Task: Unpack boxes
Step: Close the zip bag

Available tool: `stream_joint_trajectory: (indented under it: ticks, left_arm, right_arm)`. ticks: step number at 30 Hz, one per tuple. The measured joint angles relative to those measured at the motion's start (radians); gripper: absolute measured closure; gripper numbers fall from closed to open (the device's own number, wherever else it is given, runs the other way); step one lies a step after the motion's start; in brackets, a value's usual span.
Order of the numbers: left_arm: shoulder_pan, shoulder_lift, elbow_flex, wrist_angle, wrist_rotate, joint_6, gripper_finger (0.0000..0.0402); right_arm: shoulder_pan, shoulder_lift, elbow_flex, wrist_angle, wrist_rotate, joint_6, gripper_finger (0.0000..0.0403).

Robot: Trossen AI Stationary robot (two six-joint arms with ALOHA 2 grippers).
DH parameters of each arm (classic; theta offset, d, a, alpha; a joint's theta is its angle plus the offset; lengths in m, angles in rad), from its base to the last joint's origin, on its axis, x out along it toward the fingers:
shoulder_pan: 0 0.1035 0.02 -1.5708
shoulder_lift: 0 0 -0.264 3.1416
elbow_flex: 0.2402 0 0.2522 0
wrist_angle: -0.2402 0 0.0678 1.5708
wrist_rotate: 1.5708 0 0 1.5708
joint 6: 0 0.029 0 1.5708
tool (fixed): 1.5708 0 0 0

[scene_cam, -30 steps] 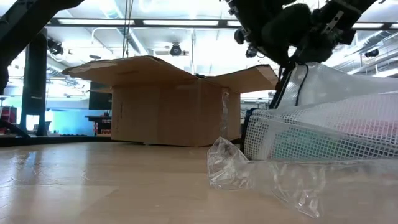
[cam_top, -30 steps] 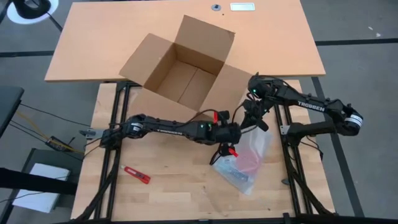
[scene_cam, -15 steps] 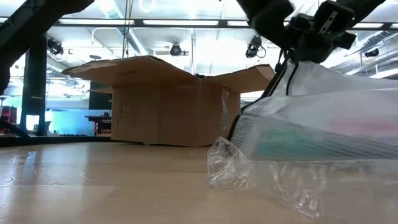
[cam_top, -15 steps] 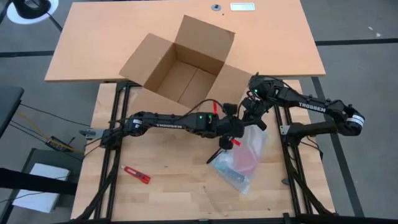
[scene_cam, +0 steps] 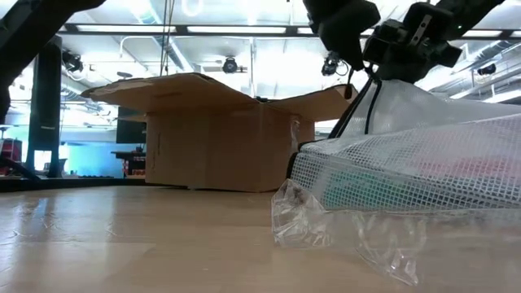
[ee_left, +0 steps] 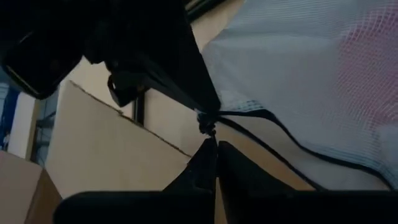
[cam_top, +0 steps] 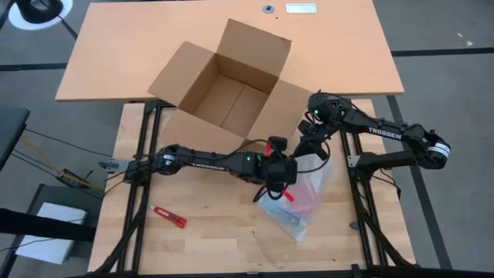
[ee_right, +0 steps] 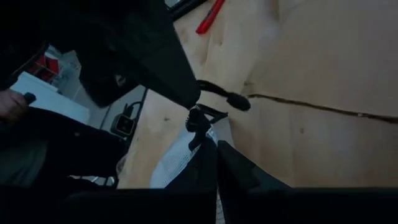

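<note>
Your brown carton [cam_top: 224, 89] sits open, flaps spread; left gripper [cam_top: 276, 176] and right gripper [cam_top: 307, 139] both clenched on the mesh bag [cam_top: 297, 202]

We count one open cardboard carton [cam_top: 228, 85] at upper centre of the high view and one clear plastic bag [cam_top: 297, 199] at lower right. We also count one red tool [cam_top: 168, 217] at lower left, two arms and two tables.

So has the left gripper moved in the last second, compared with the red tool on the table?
Yes. In the high view the left gripper, shut on the mesh bag, swung away from the red tool toward the carton, then back again.
</note>
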Motion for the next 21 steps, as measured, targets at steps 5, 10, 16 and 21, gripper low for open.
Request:
stream_joint_trajectory:
  ticks: [5, 10, 16, 21]
  left_arm:
    - [-0.011, 0.004, -0.029, 0.025, 0.013, -0.016, 0.0389]
    - [0.032, 0.001, 0.040, 0.000, 0.040, -0.287, 0.0377]
    - [0.146, -0.048, 0.022, 0.037, 0.531, -0.647, 0.0342]
    - [0.196, -0.049, 0.038, 0.012, 0.716, -0.662, 0.0288]
  right_arm:
    - [0.013, 0.000, -0.002, 0.011, 0.000, 0.031, 0.0403]
    - [0.056, -0.003, 0.001, 0.021, 0.019, 0.033, 0.0403]
    - [0.093, 0.000, -0.002, 0.013, 0.096, 0.043, 0.0403]
    - [0.113, -0.001, -0.002, 0.019, 0.138, 0.013, 0.0403]
